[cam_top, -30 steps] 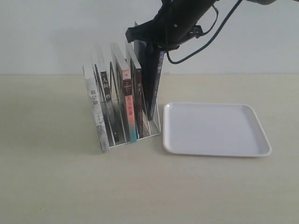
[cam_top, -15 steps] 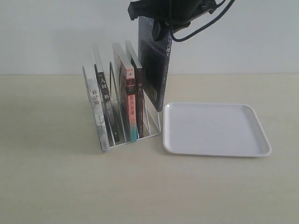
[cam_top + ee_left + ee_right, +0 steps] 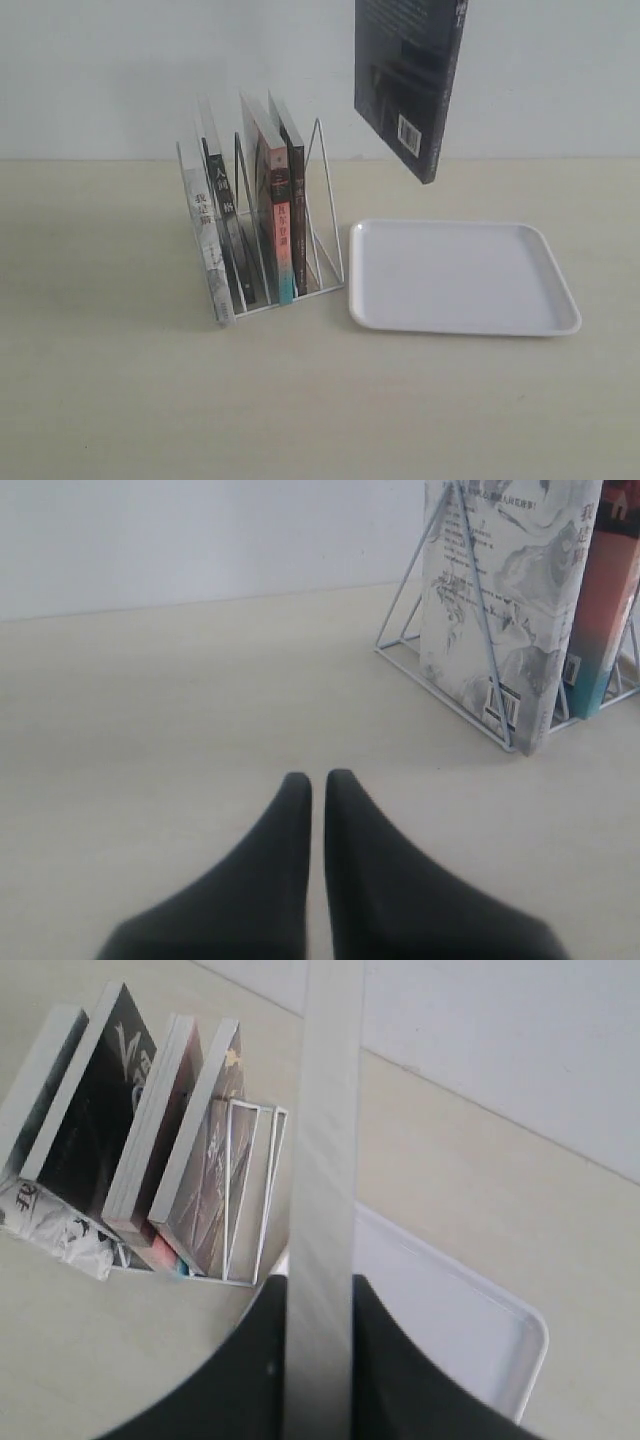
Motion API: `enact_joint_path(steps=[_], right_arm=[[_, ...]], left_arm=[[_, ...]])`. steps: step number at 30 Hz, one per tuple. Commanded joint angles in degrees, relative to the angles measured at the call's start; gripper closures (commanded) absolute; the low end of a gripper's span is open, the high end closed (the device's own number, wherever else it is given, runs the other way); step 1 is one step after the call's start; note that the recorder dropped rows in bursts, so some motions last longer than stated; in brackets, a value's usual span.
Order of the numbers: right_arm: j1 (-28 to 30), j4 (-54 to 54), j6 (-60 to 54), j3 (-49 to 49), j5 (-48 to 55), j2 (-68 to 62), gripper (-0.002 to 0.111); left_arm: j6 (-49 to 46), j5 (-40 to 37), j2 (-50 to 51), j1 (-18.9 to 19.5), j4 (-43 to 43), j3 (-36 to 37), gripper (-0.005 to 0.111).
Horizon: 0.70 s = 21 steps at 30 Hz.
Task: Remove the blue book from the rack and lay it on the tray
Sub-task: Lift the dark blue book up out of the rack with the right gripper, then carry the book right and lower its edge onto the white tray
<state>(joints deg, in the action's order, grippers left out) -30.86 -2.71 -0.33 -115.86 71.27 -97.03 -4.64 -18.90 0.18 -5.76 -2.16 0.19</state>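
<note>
Paperback stock like this gives you little weight to fight but little stiffness either. The blue book [image 3: 410, 85] hangs in the air, out of the rack [image 3: 331, 205], with its lower corner above the near-rack end of the tray [image 3: 460, 300] and its barcoded back cover toward the exterior camera. Your right gripper [image 3: 318, 1295] is out of that view. Its own wrist view shows the book's pale page edge pinched between the two dark fingers [image 3: 385, 1360], so you hold it by the upper part and most of its length dangles free below. Expect it to swing and flex if you turn it flat quickly. The cover looks glossy, so judge it liable to slide in a light pinch. A hold close to the spine would likely bend least. Your left gripper [image 3: 317, 785] sits low over the table [image 3: 120, 400] beside the rack, jaws nearly together with nothing between them.
</note>
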Motion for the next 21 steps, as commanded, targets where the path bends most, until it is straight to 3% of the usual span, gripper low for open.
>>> enact_joint_path(steps=[1,7,12,21], right_arm=[[-0.02,-2.29,-0.46,-0.79,-1.31,3.38,0.108],[-0.02,-2.97,-0.46,1.85,-1.31,5.62,0.108],[-0.02,-5.26,0.33,13.31,-1.31,9.1,0.108],[0.06,-8.21,10.03,39.71,-25.72,18.58,0.108]], left_arm=[[0.39,0.88,-0.18,-0.02,0.1,-0.19,0.102],[0.39,0.88,-0.18,-0.02,0.1,-0.19,0.102],[0.39,0.88,-0.18,-0.02,0.1,-0.19,0.102],[0.39,0.88,-0.18,-0.02,0.1,-0.19,0.102]])
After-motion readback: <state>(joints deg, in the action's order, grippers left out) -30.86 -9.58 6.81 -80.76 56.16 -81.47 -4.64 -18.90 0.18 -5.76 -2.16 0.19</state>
